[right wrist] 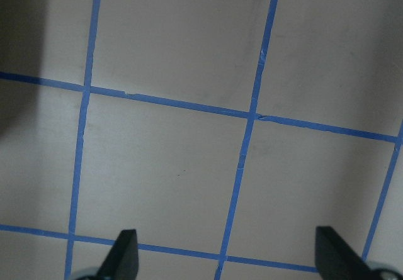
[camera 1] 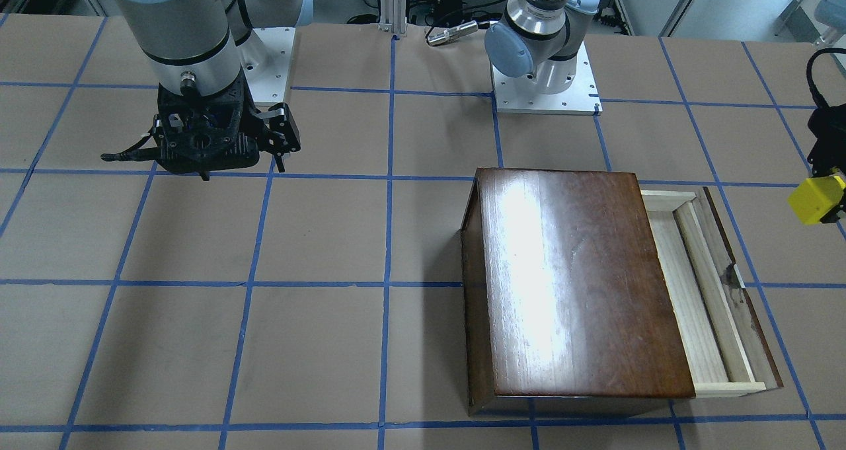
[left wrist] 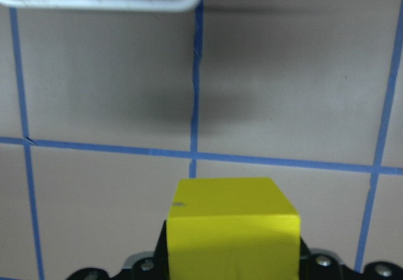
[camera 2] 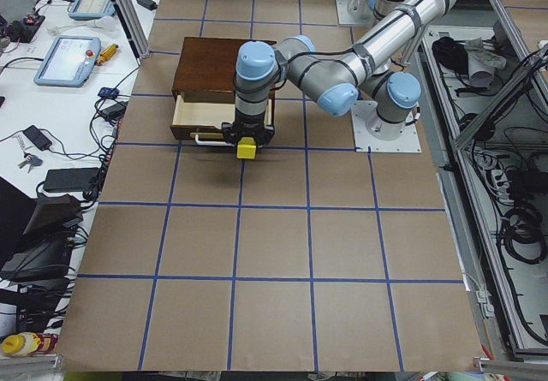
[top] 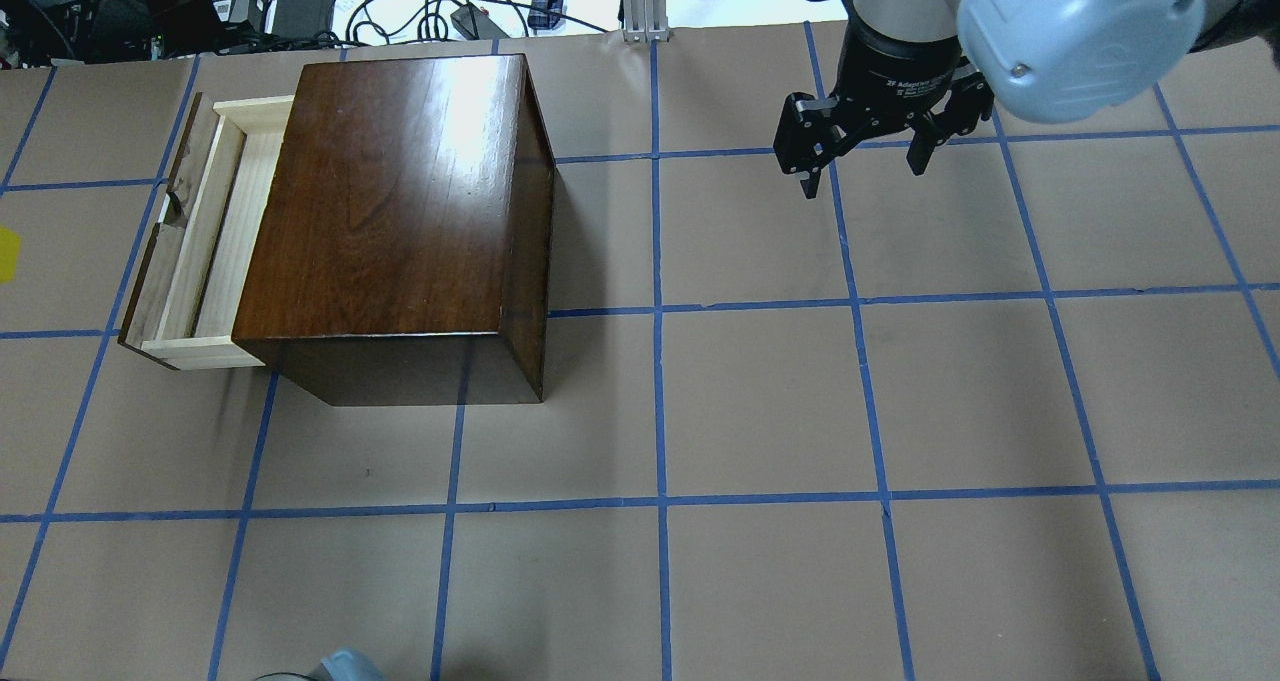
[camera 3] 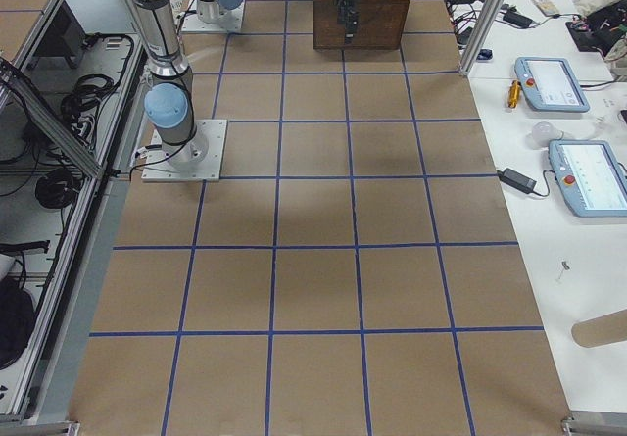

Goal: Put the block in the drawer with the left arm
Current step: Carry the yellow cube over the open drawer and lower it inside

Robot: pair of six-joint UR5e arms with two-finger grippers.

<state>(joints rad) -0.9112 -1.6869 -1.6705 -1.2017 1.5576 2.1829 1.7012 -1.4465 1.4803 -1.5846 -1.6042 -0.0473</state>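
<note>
My left gripper (camera 1: 827, 184) is shut on the yellow block (camera 1: 818, 200), which fills the bottom of the left wrist view (left wrist: 233, 229). It holds the block above the table, just outside the drawer's front panel; the block also shows in the exterior left view (camera 2: 247, 148). The drawer (camera 1: 687, 291) stands pulled out of the dark wooden box (camera 1: 575, 278), its pale tray bare (top: 215, 231). The drawer's white handle (left wrist: 101, 2) is at the top of the left wrist view. My right gripper (top: 865, 166) is open and empty, far from the box.
The table is brown paper with a blue tape grid (top: 660, 411). The arm bases (camera 1: 545, 86) stand at the robot's side. Cables and adapters (top: 300, 1) lie beyond the far edge, behind the box.
</note>
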